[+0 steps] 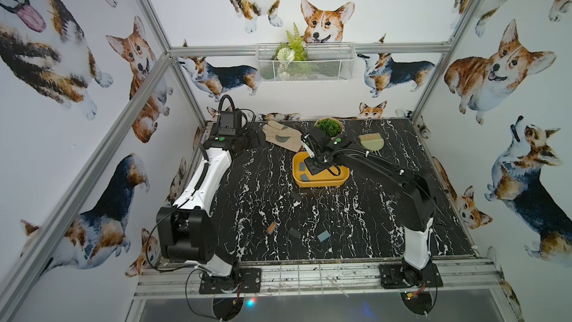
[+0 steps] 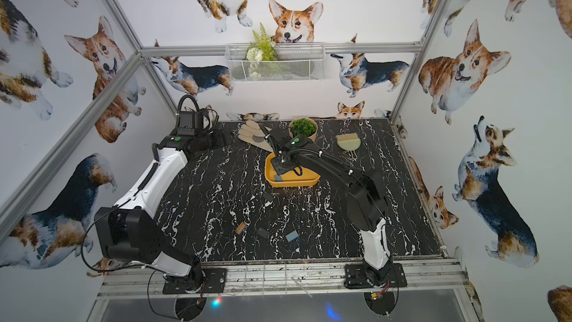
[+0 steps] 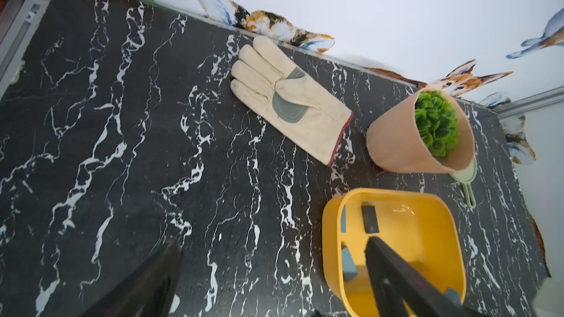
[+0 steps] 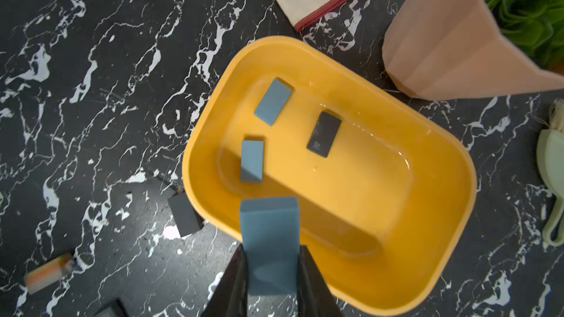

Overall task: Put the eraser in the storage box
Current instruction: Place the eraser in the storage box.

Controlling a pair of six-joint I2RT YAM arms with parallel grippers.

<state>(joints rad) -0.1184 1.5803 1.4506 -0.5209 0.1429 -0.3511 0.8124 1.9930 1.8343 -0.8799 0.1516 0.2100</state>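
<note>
My right pincer (image 4: 271, 254), clamped on the blue eraser (image 4: 268, 227), hangs over the storage box (image 4: 381, 202) rim, the eraser's long axis pointing inward across the box floor.

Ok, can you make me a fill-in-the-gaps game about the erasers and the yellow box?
The eraser in the right tool is coloured ___.
The number of erasers lying on the floor of the storage box is ___.
The left tool holds nothing and stands wide ___.
Missing words: blue, three, open.
</note>
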